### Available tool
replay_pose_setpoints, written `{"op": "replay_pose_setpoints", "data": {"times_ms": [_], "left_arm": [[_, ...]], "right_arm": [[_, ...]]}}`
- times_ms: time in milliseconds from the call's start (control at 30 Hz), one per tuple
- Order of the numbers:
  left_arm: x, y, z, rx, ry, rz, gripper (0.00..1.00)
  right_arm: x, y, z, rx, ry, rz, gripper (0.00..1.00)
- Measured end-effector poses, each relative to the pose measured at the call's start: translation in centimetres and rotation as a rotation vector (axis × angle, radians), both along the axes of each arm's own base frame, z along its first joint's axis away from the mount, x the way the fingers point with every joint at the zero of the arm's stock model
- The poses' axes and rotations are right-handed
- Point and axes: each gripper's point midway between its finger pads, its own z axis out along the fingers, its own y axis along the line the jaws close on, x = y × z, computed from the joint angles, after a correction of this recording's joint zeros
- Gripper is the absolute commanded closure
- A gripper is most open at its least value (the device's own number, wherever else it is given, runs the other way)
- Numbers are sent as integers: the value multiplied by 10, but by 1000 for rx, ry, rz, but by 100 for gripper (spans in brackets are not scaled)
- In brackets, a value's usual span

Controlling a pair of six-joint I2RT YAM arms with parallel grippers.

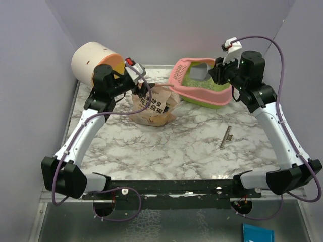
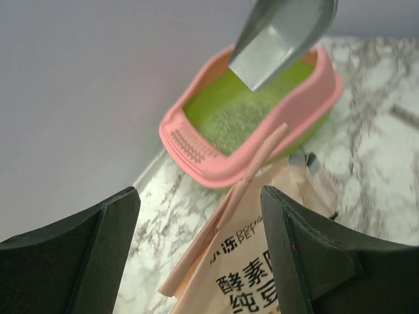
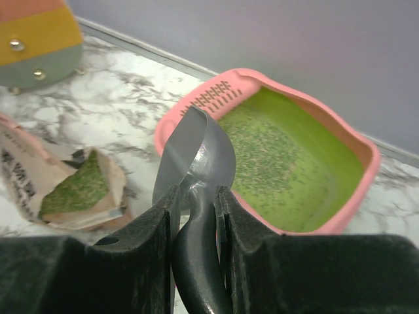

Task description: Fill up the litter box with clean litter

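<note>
The litter box (image 1: 220, 98), pink-rimmed with a lime-green basin, stands tilted at the back of the table; it also shows in the left wrist view (image 2: 196, 149) and the right wrist view (image 3: 368, 186). Clean litter (image 3: 265, 147) thinly covers part of its floor (image 2: 236, 121), and more fills the open beige bag (image 3: 78, 186). My right gripper (image 3: 196, 203) is shut on the handle of a grey metal scoop (image 3: 196, 154), whose bowl hangs over the box. My left gripper (image 2: 198, 196) is open, its fingers on either side of the bag's top edge (image 2: 255, 261).
A cream-and-orange cylinder (image 1: 93, 63) lies at the back left, close to the left arm. The printed bag (image 1: 156, 107) lies between it and the box. A thin ruler-like strip (image 1: 226, 137) lies on the marble to the right. Grey walls close in on the back and sides.
</note>
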Motion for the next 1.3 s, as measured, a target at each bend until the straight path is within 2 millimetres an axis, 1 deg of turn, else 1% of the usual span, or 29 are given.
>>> {"op": "replay_pose_setpoints", "data": {"times_ms": [100,200,233,333,433,500,567,700,900,1033,1100,1200,1300], "left_arm": [[12,-11,-7,108,40,-86,22],[26,-19,-18,203,89,-171,23],[28,-20,-25,230,115,-198,23],[32,-17,-44,286,183,-260,25],[28,-8,-60,311,240,-307,27],[23,-3,-66,318,266,-329,29],[19,0,-71,320,284,-347,35],[10,-2,-80,318,300,-389,49],[2,-4,-103,307,361,-409,66],[5,-6,-111,300,369,-397,90],[6,-7,-116,298,375,-391,100],[7,-8,-121,294,377,-368,100],[5,-7,-120,293,362,-339,100]], "right_arm": [[-12,13,1,53,16,71,99],[-21,22,-7,85,49,124,99],[-23,25,-10,92,61,137,99],[-27,29,-13,105,83,160,99],[-30,32,-13,114,89,181,99],[-33,34,-13,117,94,194,99],[-35,35,-12,120,96,205,99],[-38,39,-12,130,102,226,99],[-44,46,-15,142,124,275,99],[-46,51,-25,148,171,301,99],[-47,54,-34,148,206,317,99],[-47,58,-46,151,245,336,99],[-47,62,-56,153,278,350,99]]}}
